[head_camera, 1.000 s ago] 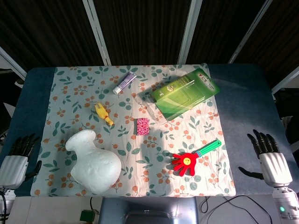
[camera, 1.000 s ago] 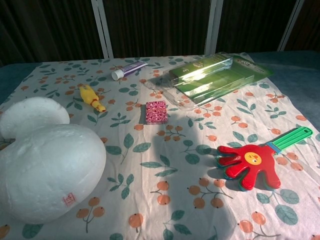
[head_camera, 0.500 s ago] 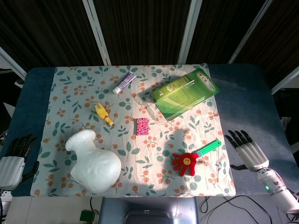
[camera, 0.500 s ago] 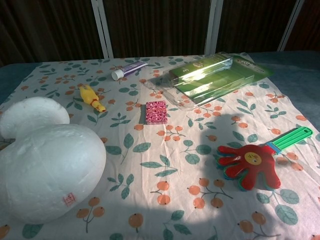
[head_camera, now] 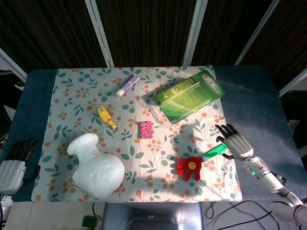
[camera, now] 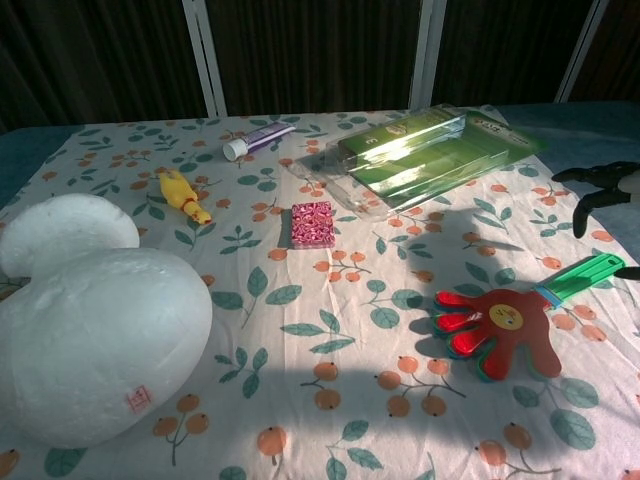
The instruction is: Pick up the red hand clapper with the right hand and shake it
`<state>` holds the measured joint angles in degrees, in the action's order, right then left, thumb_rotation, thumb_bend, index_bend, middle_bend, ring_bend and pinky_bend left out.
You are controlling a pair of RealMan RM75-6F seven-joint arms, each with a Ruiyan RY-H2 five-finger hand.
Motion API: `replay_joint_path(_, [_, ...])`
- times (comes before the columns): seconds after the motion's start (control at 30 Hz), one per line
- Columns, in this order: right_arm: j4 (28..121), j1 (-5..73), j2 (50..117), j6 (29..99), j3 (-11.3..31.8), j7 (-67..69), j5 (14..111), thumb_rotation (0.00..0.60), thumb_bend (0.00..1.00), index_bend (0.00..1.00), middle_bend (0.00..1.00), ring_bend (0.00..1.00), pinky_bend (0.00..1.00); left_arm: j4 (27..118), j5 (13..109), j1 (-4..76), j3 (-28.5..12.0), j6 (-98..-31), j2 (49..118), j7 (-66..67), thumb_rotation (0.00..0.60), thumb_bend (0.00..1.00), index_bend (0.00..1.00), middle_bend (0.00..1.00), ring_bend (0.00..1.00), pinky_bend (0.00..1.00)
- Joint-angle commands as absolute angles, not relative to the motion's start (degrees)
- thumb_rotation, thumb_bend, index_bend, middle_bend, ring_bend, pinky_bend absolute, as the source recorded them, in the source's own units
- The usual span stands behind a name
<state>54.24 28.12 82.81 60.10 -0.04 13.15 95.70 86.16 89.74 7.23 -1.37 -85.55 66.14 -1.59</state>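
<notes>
The red hand clapper (head_camera: 190, 167) with a green handle (head_camera: 214, 152) lies flat on the floral cloth near the front right; in the chest view the red hand clapper (camera: 500, 328) shows at the right. My right hand (head_camera: 234, 140) hovers just right of the handle's end, fingers spread, holding nothing. In the chest view only the dark fingers of my right hand (camera: 600, 184) show at the right edge, above the handle (camera: 584, 277). My left hand (head_camera: 14, 158) rests off the cloth at the far left, empty, fingers apart.
A large white foam vase (head_camera: 96, 165) lies at the front left. A pink block (head_camera: 146, 129), a yellow toy (head_camera: 106, 117), a small tube (head_camera: 127, 85) and a green clear-packaged box (head_camera: 190, 95) lie further back on the cloth (head_camera: 72, 91).
My right hand has moved left and forward from the table's right edge to just beside the clapper's green handle. The left hand stays put. The clapper has not moved.
</notes>
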Motion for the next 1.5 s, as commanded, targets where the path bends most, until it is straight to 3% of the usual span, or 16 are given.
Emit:
replay_joint_path(0.03, [53.93,29.41,83.63,59.66,-1.06,14.93,96.99,0.6,0.33,0.52,0.0,0.0,0.0,86.24,89.49,7.28,-1.45,-85.37,66.13,-1.51,0.6,0.43,0.0,0.0,0.0,0.06])
replay_joint_path(0.27, [55.05,30.73,83.86,61.8,-4.0,15.64,100.43,0.6,0.33,0.52,0.0,0.0,0.0,86.37,89.4,7.07,-1.43,-85.67,65.99,-1.56,0.6,0.43,0.0,0.0,0.0,0.06])
replay_joint_path(1.13, [55.85,33.02,85.65,59.02,-5.99,13.98,98.35,0.6,0.4,0.52,0.0,0.0,0.0,87.21,89.21,6.72,-1.51,-86.14,65.58,-1.33,0.6,0.43,0.0,0.0,0.0,0.06])
replay_joint_path(1.5, [56.88,33.07,85.52,57.71,-6.48,11.88,97.06,0.6,0.46,0.64,0.0,0.0,0.0,87.29,89.16,6.52,-1.68,-86.64,65.29,-1.66,0.6,0.43,0.0,0.0,0.0,0.06])
